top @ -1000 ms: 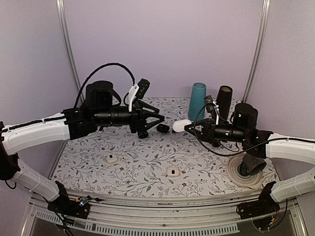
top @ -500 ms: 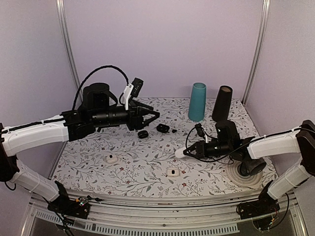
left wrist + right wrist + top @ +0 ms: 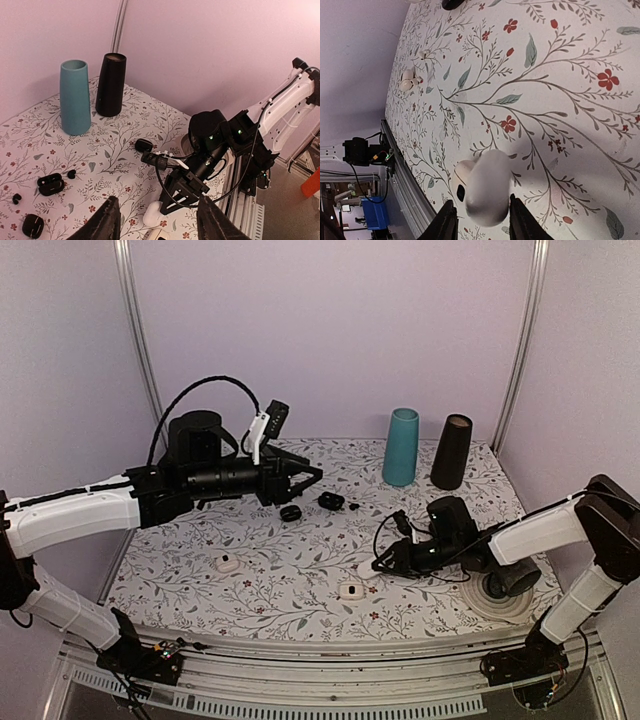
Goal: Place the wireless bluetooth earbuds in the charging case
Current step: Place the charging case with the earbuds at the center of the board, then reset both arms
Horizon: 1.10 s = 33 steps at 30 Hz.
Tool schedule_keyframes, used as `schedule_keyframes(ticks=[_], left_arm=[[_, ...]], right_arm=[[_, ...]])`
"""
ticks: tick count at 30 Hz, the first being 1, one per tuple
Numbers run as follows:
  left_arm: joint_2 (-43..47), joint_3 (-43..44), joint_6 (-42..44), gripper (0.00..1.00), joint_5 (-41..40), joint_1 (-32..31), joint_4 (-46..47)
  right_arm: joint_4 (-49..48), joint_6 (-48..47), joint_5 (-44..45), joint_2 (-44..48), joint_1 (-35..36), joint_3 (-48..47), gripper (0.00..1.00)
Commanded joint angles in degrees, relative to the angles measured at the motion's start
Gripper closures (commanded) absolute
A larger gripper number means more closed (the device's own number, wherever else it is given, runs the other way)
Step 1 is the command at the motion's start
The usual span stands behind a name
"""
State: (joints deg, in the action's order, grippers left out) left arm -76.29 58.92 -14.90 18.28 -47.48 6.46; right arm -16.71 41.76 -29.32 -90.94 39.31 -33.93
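Note:
The white charging case (image 3: 487, 187) lies closed on the floral table between the fingers of my right gripper (image 3: 481, 212). The jaws stand slightly apart, with a gap on the left side. In the left wrist view the case (image 3: 152, 212) sits at the tip of that gripper. One small white earbud (image 3: 460, 182) with a dark spot lies just beside the case, near the table's front (image 3: 350, 590). The other earbud (image 3: 228, 563) lies further left. My left gripper (image 3: 312, 475) hovers above the table's back left, open and holding nothing (image 3: 160, 225).
A teal vase (image 3: 402, 446) and a black vase (image 3: 452, 451) stand at the back. Small black rounded pieces (image 3: 291, 512) (image 3: 331, 501) lie mid-table. A white round stand (image 3: 478, 598) with a black piece on it sits at the right front.
My right gripper came down from mid-air with the case to the table beside the front earbud, and its jaws widened a little. The left arm drew back slightly, then held still.

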Motion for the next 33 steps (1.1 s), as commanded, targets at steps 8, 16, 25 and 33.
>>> schedule_keyframes(ticks=[8, 16, 25, 33], left_arm=[[1.10, -1.84, -0.94, 0.46, 0.07, 1.35, 1.77], [2.52, -3.59, -2.75, 0.39, -1.09, 2.98, 2.42], [5.32, -8.02, -6.88, 0.31, -2.38, 7.12, 3.31], [8.75, -12.42, -8.78, 0.04, -5.61, 10.19, 2.68]], right_arm=[[4.65, -1.67, 4.79, 5.25, -0.37, 0.23, 0.31], [10.54, -5.36, 12.94, 13.33, -0.44, -1.25, 0.01], [16.31, -10.82, 28.77, 25.60, -1.75, -3.17, 0.01], [16.68, -16.91, 38.15, 30.72, -5.61, -4.59, 0.01]])
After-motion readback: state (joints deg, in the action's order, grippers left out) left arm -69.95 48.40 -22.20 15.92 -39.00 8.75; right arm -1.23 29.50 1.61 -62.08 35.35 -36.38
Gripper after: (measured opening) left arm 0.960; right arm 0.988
